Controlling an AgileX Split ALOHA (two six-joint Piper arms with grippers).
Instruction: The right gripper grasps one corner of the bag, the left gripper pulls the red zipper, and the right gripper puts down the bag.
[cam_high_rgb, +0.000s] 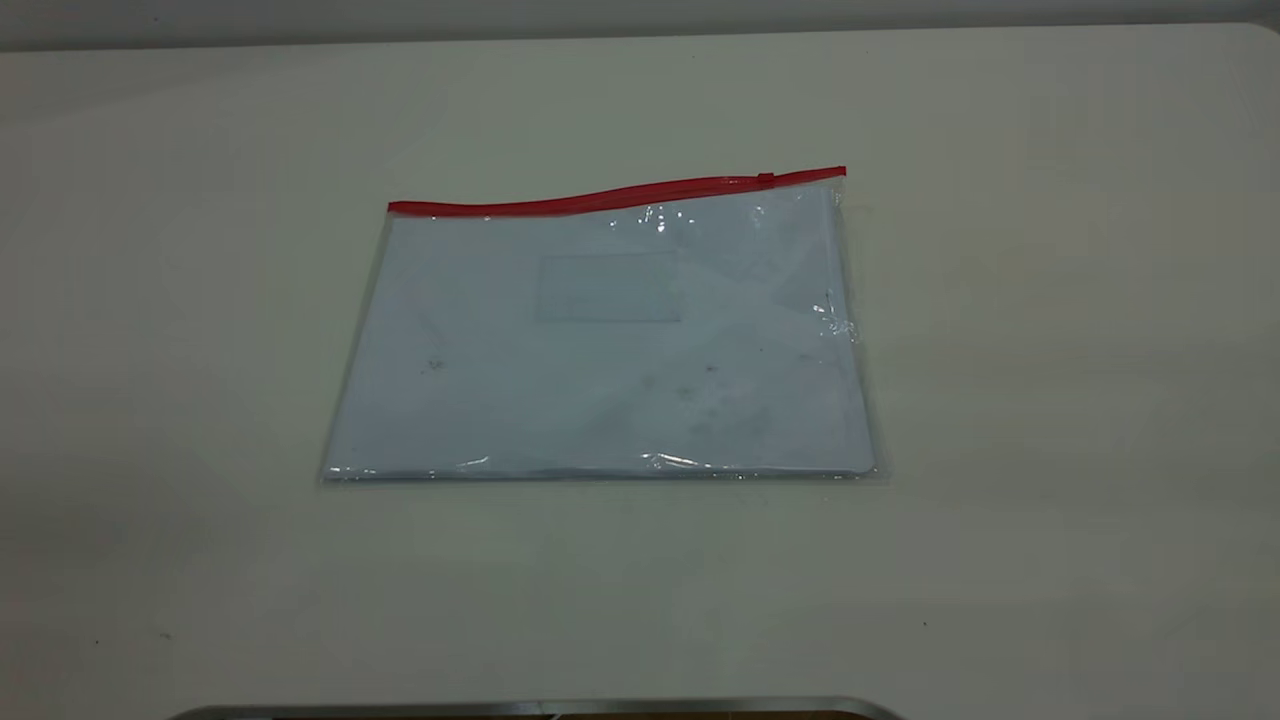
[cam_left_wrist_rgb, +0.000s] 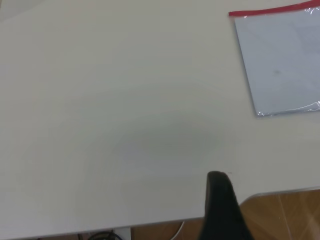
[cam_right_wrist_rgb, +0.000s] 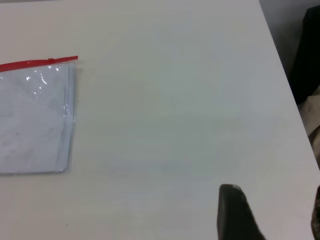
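The bag (cam_high_rgb: 600, 350), a clear flat pouch with white paper inside, lies flat in the middle of the table. The red zipper (cam_high_rgb: 600, 198) runs along its far edge, with the slider tab (cam_high_rgb: 765, 178) near the right end. The corner of the bag (cam_high_rgb: 838, 178) is at the far right. Neither gripper shows in the exterior view. My left gripper (cam_left_wrist_rgb: 222, 200) is only partly in view, near the table's front edge, far from the bag (cam_left_wrist_rgb: 285, 60). My right gripper (cam_right_wrist_rgb: 272, 210) is open and empty, well apart from the bag (cam_right_wrist_rgb: 30, 125) and its corner (cam_right_wrist_rgb: 74, 60).
The white table (cam_high_rgb: 1050, 400) carries only the bag. Its front edge (cam_left_wrist_rgb: 280, 192) shows over a wooden floor in the left wrist view. Its side edge (cam_right_wrist_rgb: 282, 65) shows in the right wrist view, with a dark object (cam_right_wrist_rgb: 307, 55) beyond it.
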